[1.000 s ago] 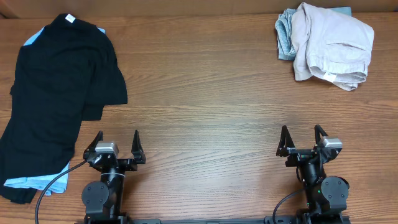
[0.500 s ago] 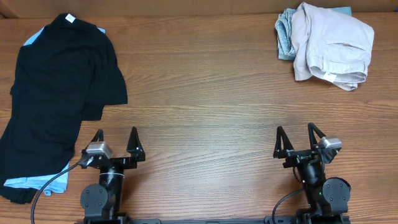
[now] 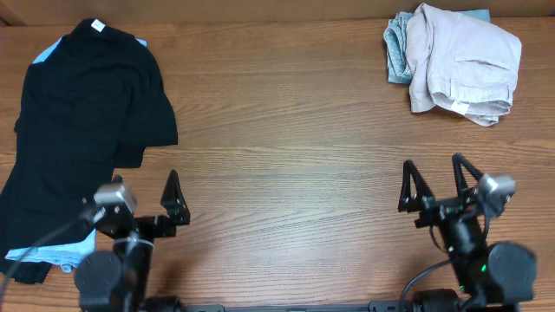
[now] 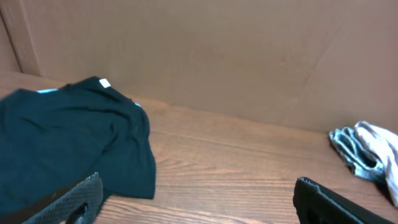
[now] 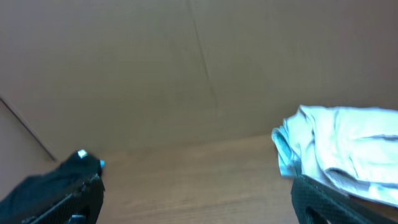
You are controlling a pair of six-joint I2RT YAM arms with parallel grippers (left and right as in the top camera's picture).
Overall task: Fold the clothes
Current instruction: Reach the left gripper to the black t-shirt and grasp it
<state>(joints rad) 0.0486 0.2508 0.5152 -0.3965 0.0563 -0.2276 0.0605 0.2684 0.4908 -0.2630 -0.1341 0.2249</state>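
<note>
Overhead: black T-shirt (image 3: 87, 130), unfolded.

Wooden bench (image 3: 286, 130). A crumpled black T-shirt (image 3: 78, 121) lies along its left edge over a light blue T-shirt (image 3: 43, 253). A beige garment (image 3: 464, 61) overlaps a grey-blue garment (image 3: 397, 48) in the far right corner.

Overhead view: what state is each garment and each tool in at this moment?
black T-shirt: unfolded, rumpled, lying over the light blue one at the left.
light blue T-shirt: mostly covered, only edges showing.
beige garment: bunched in a heap, far right.
grey-blue garment: crumpled, partly under the beige one.
left tool: open, empty.
right tool: open, empty.
</note>
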